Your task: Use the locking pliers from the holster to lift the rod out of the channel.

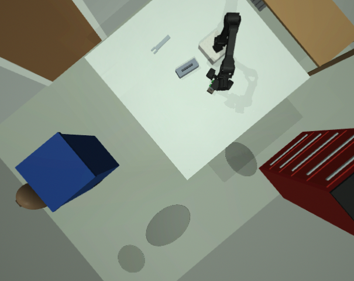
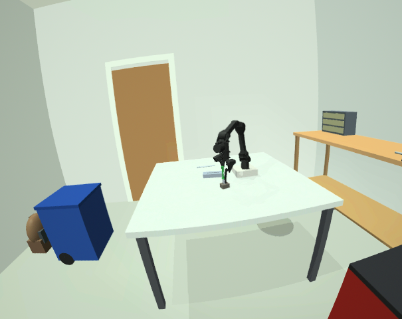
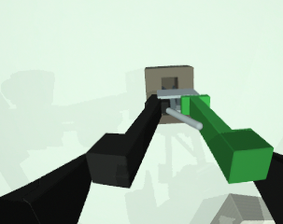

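Observation:
The locking pliers stand upright in the brown holster, handles up and spread. One handle is green, the other black. A short silver pin sticks out of the pliers' metal body. My gripper is open, above the holster, pointing down; its fingers are around the outer sides of the handle tops. Whether they touch cannot be told. The grey channel block lies apart from the holster, its slot dark; the rod cannot be made out.
A flat grey fork-ended tool lies beyond the channel block. The arm's pale base block stands at the back of the white table. Blue bin and red cabinet stand off the table.

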Controlling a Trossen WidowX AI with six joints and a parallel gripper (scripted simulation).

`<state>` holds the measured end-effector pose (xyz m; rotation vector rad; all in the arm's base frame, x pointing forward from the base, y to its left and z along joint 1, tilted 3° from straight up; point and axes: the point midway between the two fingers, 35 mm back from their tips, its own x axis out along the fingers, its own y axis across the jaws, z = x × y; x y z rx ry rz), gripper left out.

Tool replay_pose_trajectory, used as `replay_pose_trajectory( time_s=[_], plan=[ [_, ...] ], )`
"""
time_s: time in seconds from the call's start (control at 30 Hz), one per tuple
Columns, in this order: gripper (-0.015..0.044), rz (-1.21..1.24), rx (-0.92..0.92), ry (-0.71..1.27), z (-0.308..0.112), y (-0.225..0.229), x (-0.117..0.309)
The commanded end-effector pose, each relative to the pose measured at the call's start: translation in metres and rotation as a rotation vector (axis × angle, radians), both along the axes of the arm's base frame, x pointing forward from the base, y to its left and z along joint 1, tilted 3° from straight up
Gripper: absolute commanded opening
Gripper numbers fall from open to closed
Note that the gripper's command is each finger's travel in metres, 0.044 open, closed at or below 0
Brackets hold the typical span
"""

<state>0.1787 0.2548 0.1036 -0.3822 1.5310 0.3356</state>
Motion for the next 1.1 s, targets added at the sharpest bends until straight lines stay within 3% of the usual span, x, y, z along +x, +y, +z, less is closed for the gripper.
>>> replay_pose_trajectory(
  time_s=[0.0,1.07],
  plan=[
    [0.044,0.001,-0.005,-0.004,0.0,0.004,0.011],
    [0.0437,0.001,-0.005,-0.004,-0.03,0.003,0.012]
  ],
)
